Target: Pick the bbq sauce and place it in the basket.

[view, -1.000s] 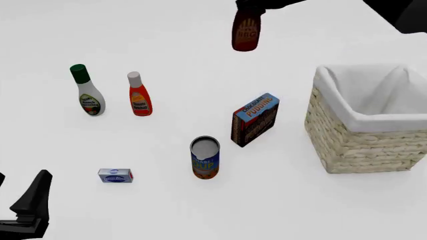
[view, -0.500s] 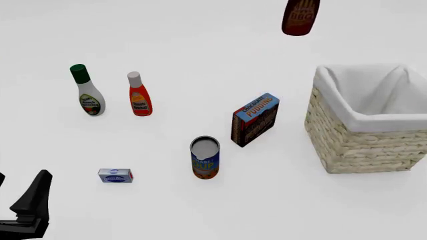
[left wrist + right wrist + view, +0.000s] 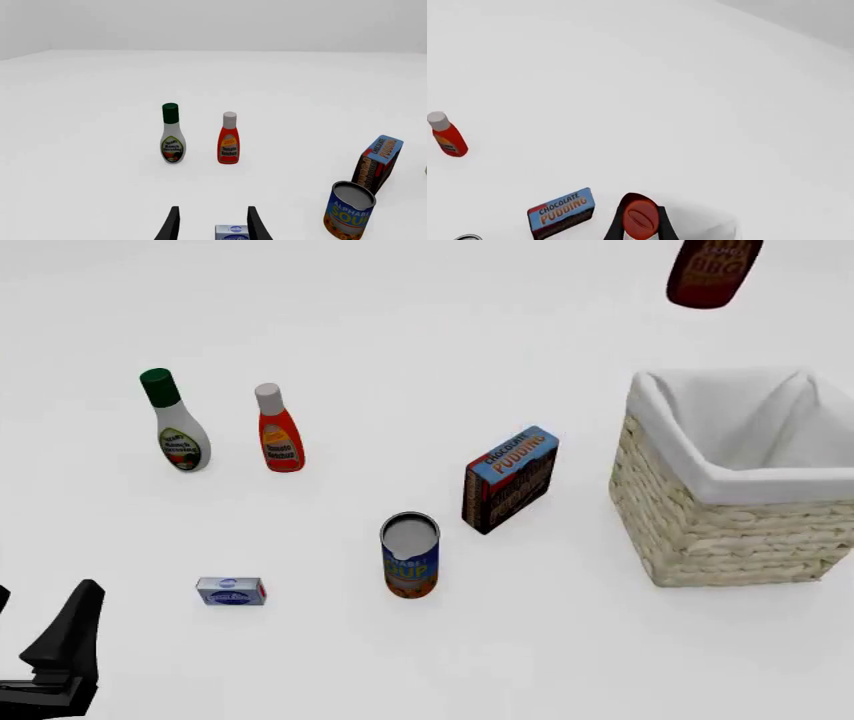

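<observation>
The right hand [image 3: 640, 231] is clamped on the bbq sauce [image 3: 707, 272], which hangs upright in the air, beyond the basket [image 3: 727, 525] and slightly left of its middle.

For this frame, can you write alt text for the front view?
The bbq sauce hangs in the air beyond the basket. On the table stand a ranch bottle, ketchup bottle, pudding box and soup can.
</observation>
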`<state>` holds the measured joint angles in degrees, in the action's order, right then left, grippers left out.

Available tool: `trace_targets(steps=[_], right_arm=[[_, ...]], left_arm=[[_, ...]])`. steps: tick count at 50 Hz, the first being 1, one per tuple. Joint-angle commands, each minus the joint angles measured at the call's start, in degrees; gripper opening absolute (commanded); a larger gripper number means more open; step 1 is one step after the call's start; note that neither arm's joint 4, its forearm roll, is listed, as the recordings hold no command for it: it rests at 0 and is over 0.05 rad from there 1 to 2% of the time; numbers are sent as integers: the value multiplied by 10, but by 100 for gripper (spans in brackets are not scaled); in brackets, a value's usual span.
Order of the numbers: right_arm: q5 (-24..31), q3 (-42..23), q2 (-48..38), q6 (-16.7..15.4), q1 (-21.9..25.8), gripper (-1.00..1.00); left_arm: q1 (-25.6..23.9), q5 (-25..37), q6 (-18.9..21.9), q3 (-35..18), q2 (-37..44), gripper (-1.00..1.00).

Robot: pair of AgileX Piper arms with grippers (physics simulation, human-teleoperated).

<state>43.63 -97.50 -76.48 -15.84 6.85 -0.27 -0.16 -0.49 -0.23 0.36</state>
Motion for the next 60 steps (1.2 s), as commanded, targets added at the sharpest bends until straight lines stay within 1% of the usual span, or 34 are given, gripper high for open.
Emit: trace_targets(steps=[1,3,16,28,37,46,60], right_arm=[[-6,32,38,10,-37,-100],[-11,54,50,10,-49,-100],[-28,113,83,14,-91,-100],[-52,157,89,20,-134,-100],[-86,203,81,23,-169,-100],[-117,238,65,26,-185,-100],[-166,269,21,34,-185,-100]], left_arm=[[0,0,0,0,0,100],[0,0,0,0,0,100],[0,0,0,0,0,100],[0,0,0,0,0,100],[0,0,0,0,0,100],[0,0,0,0,0,100],[0,0,0,0,0,100]])
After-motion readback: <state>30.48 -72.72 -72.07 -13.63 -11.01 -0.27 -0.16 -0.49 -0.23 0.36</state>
